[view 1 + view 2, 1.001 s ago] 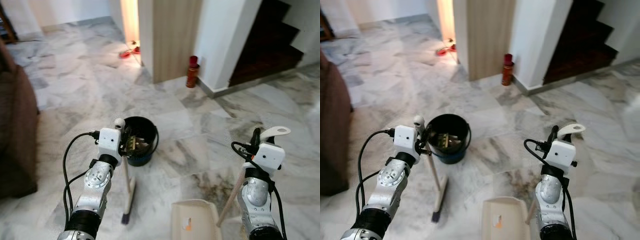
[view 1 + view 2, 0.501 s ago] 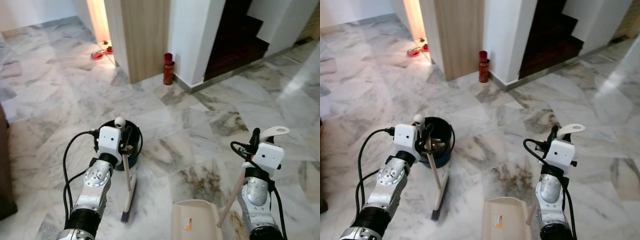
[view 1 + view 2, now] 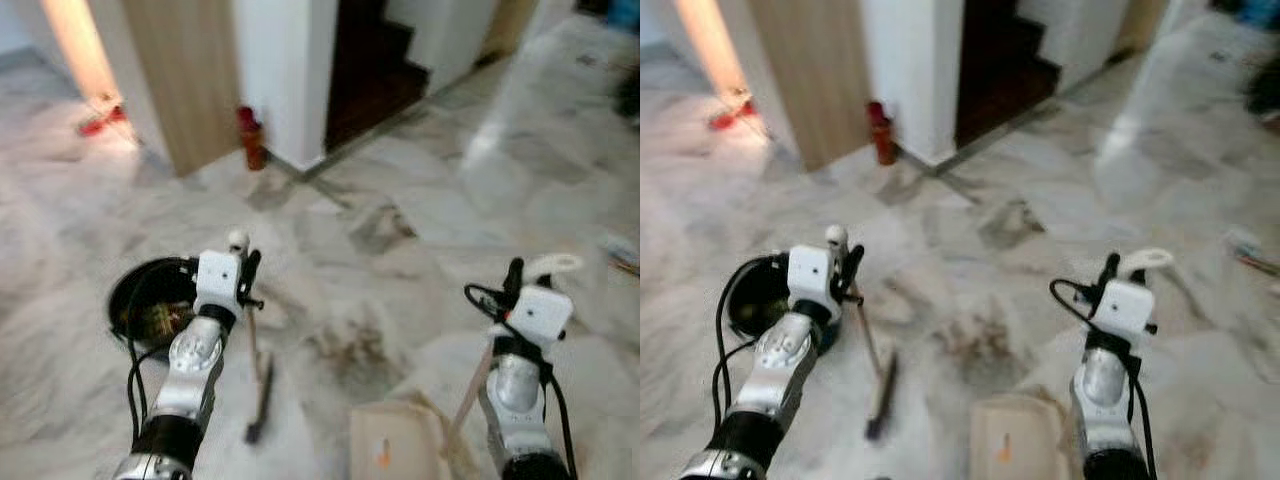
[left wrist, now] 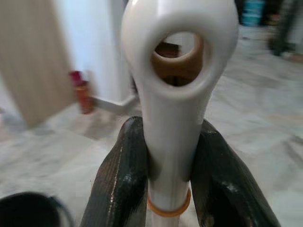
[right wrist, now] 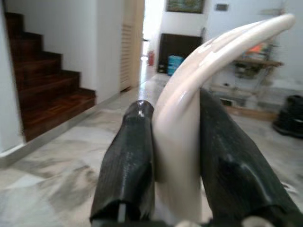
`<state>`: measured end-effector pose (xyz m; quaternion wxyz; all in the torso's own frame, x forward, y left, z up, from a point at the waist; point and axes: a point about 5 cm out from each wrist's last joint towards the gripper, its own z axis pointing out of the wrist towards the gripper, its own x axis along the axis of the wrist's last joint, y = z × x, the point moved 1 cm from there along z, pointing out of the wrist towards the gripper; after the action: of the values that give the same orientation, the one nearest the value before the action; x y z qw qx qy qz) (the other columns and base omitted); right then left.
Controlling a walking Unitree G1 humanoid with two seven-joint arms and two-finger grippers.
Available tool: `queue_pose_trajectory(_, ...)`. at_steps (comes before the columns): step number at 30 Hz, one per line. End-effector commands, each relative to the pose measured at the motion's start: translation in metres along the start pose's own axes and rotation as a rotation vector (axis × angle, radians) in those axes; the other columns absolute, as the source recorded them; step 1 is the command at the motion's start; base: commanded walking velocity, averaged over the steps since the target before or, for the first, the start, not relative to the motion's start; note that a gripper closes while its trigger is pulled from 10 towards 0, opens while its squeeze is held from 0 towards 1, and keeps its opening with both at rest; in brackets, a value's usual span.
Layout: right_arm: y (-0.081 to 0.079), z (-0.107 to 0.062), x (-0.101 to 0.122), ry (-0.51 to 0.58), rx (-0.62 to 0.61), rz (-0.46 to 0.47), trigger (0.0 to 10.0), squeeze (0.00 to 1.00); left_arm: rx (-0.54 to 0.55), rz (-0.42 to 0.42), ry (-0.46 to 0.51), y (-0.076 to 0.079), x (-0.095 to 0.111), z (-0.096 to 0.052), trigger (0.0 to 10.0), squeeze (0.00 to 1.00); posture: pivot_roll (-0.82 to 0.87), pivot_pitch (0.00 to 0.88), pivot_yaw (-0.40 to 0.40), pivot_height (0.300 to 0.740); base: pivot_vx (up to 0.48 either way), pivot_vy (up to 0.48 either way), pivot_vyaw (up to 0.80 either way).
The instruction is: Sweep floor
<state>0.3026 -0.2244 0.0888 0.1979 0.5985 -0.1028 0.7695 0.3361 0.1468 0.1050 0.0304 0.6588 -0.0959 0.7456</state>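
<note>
Marble floor (image 3: 400, 200) blurred, grey-veined, with a dark stain (image 3: 350, 350) between the arms. Dark stairs (image 3: 375, 75) rose behind a white wall (image 3: 280, 70), wood panel (image 3: 185, 80) to its left. Black bucket (image 3: 150, 310) sat on the floor just beside the left arm. Cream dustpan (image 3: 395, 445) lay flat on the floor near the right arm, its handle (image 5: 189, 118) clamped between the right gripper (image 5: 177, 156) fingers. Broom (image 3: 258, 390) stood tilted, bristle end on the floor; left gripper (image 4: 168, 170) closed tight on its white handle top. Red can (image 3: 252, 137) stood at the wall corner. Red items (image 3: 100, 120) lay far left, too blurred to identify.
</note>
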Motion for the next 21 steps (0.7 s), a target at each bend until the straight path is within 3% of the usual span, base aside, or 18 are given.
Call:
queue_pose_trajectory(1,0.000,0.001,0.002,0.009,-0.006,0.011,10.0,0.00,0.005,0.029,0.044,-0.004,0.010,0.003,10.0,0.00,0.10,0.038,-0.010,0.740,0.000,0.000,-0.80)
queue_pose_trajectory(15,-0.003,-0.001,0.001,0.003,-0.011,0.022,10.0,0.00,-0.017,0.007,0.060,-0.002,0.012,0.006,10.0,0.00,0.09,0.000,-0.002,0.740,0.000,0.000,-0.80)
queue_pose_trajectory(21,0.003,0.009,0.009,0.031,-0.001,0.005,10.0,0.00,-0.027,-0.025,0.070,0.010,0.014,0.012,10.0,0.00,0.07,0.000,-0.023,0.740,0.000,0.000,-0.80)
